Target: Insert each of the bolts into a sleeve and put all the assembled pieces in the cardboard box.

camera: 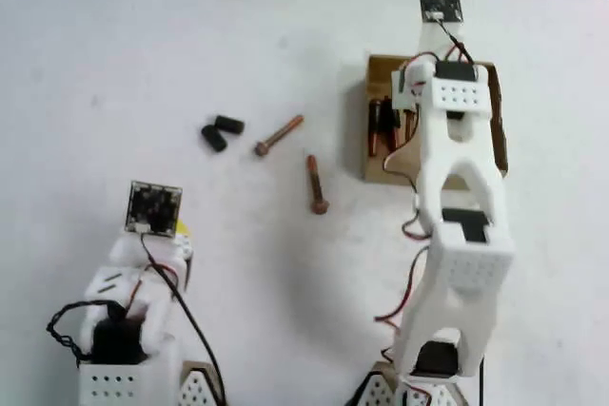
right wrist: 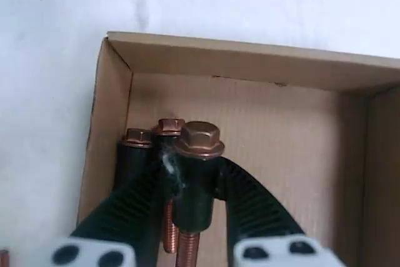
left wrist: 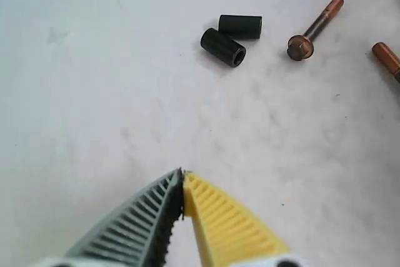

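Right claw (right wrist: 190, 166) pinches a sleeved bolt (right wrist: 196, 187) over the box (right wrist: 250, 60), axis twelve-to-six; left claw (left wrist: 182, 184) is pressed together.

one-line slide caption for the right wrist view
Right gripper holds a sleeved bolt over the cardboard box, beside two more bolts lying by its wall.
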Motion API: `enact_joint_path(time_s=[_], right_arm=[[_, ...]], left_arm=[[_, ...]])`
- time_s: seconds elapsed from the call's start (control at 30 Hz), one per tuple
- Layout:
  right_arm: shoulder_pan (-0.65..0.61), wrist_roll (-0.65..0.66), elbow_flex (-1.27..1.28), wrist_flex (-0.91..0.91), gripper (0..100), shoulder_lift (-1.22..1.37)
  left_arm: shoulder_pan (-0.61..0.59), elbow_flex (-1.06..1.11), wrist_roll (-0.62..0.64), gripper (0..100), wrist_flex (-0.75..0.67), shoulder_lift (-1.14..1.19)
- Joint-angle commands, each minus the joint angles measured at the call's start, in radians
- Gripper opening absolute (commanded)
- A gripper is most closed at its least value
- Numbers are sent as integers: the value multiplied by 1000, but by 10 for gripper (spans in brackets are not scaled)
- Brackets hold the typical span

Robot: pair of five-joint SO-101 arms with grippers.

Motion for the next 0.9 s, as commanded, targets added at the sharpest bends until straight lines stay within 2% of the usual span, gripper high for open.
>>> enact_joint_path(time_s=[0.0, 0.17, 0.37, 0.57, 0.87], right_arm=[[12, 14, -193, 47, 19, 74], [19, 14, -408, 136, 29, 232], [21, 14, -655, 243, 138, 409], [22, 14, -867, 315, 138, 510], [13, 5, -1180, 493, 138, 521]], left_arm=[[-12, -9, -9, 24, 20, -10], [-12, -9, -12, 24, 32, -10], [-12, -8, -14, 24, 32, -10], [-12, 23, -14, 24, 25, -10], [-12, 21, -11, 22, 25, -10]])
